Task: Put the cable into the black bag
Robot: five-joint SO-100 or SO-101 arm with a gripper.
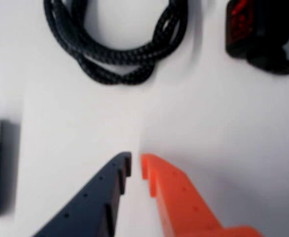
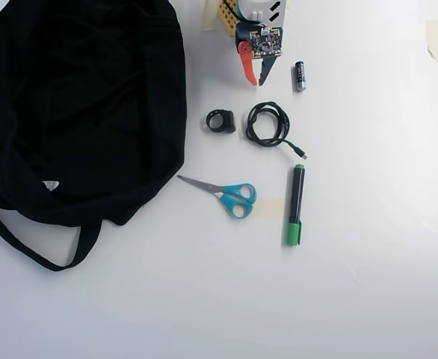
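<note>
One coiled cable lies on the white tabletop, well right of the black bag. End effector nearly closed, empty. Cord looks light, floppy; pinch bunched strands.

The cable is black with a braided pattern, the bag is black with a white tag, the scissors have blue handles, the marker is black and green, and the gripper has one dark finger and one orange.
</note>
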